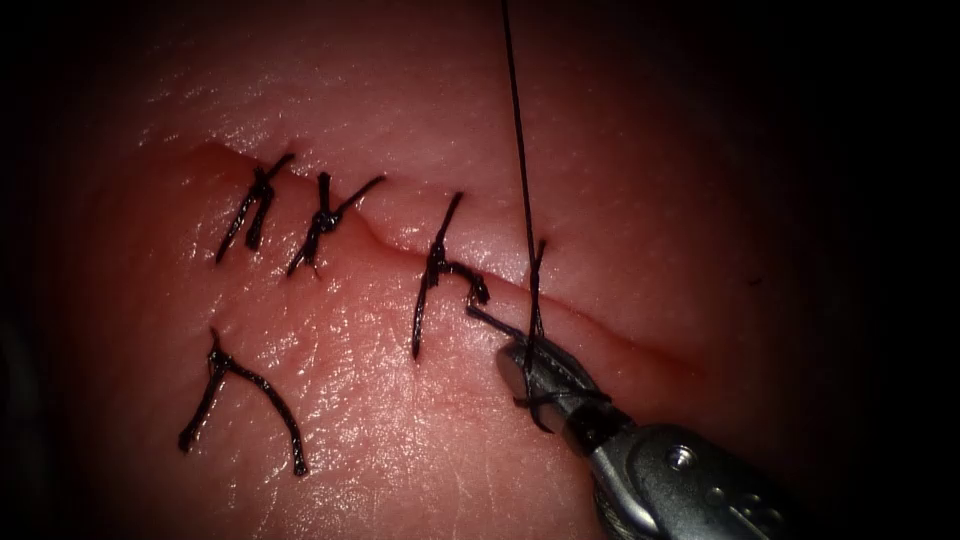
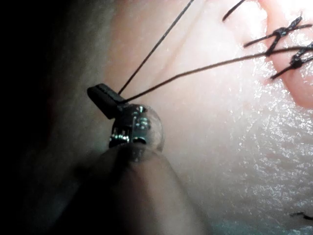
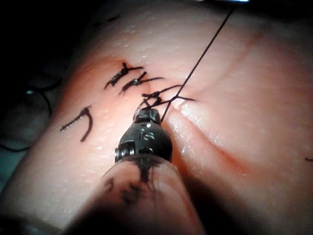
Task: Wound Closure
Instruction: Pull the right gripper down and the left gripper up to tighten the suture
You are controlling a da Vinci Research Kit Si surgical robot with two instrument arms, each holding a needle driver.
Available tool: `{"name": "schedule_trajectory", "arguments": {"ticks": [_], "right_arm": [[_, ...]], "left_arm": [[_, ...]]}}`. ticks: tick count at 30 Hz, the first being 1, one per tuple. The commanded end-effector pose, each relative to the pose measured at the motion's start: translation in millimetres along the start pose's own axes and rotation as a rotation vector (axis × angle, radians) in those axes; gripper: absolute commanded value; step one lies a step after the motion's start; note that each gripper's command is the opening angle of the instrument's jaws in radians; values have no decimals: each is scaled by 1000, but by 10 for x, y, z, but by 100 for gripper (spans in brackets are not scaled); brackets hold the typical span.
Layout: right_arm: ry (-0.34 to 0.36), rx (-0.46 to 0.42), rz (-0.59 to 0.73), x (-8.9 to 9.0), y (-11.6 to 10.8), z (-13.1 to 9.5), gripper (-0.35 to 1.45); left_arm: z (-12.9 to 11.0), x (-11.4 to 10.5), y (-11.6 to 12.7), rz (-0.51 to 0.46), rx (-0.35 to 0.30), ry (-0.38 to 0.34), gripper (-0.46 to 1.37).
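The tissue (image 1: 380, 420) is the carrying surface: pale pink, moist and glistening. A cut (image 1: 600, 320) runs across it, slanting down toward the right. Three knotted stitches (image 1: 325, 222) cross the cut along its left and middle stretch, short cut ends standing off each knot. One loose thread piece (image 1: 245, 385) lies on the skin below the cut, at left, apart from the stitches. The right stretch of the cut lies unstitched, with reddish fluid (image 1: 670, 362) along its edge.
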Motion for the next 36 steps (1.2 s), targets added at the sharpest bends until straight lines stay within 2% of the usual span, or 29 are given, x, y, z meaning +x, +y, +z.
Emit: {"name": "schedule_trajectory", "arguments": {"ticks": [1,13,20,28,36], "right_arm": [[1,-5,-2,0,0,0,-35],[7,-19,-17,5,8,8,-35],[12,-37,-75,9,19,26,-35],[20,-49,-120,2,32,41,-35],[22,-75,-194,10,50,58,-35]], "left_arm": [[0,0,0,-1,0,2,-35],[3,4,-3,-7,10,26,-35],[3,4,-6,-28,12,52,-35],[6,8,-2,-63,-1,93,-35],[12,13,2,-103,-22,141,-35]]}}
